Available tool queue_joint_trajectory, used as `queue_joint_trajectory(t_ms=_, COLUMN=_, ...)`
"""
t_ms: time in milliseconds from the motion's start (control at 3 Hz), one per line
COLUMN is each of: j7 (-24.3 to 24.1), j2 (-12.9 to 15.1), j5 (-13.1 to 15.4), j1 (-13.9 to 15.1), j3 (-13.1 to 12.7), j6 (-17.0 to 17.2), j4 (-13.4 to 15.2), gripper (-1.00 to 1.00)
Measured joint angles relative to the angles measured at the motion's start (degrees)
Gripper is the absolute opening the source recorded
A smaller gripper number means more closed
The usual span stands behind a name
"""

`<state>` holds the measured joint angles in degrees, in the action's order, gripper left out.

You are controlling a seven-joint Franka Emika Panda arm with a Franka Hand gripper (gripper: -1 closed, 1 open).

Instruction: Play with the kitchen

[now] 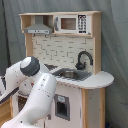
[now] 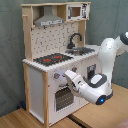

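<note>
So the kitchen (image 2: 57,65) is standing on a wooden floor (image 2: 20,120) with a grey curtain (image 2: 10,50) behind it, and the two cameras see pretty different stuff. In the second exterior view you get the black-and-red stove top (image 2: 52,59) out front, the oven door (image 2: 62,97) below it, and the white arm (image 2: 107,60) bending in from the second exterior view's right, its wrist pointing at the kitchen's front panel just above the oven. The gripper (image 2: 66,75) is right up against that panel, but I honestly can't tell if the claw is spread or pinched.

The first exterior view shows the sink (image 1: 71,74), black faucet (image 1: 82,59), grey hood (image 1: 39,27) and microwave (image 1: 72,23) nicely, but the arm's big white body fills the lower left there and hides most of the stove and the gripper.
</note>
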<state>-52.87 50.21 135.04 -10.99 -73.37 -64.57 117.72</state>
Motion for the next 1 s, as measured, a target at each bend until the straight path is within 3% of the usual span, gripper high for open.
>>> queue_joint_trajectory(t_ms=333, j7=2.7, j2=0.0, j5=-1.2, j1=-0.1, j3=-1.4, j6=4.5, j4=1.9, gripper=1.00)
queue_joint_trajectory(t_ms=667, j7=2.7, j2=0.0, j5=-5.0, j1=-0.1, j3=-3.0, j6=8.5, j4=3.4, gripper=1.00)
queue_joint_trajectory(t_ms=1000, j7=2.7, j2=0.0, j5=-5.5, j1=0.3, j3=-5.3, j6=13.2, j4=6.0, gripper=1.00)
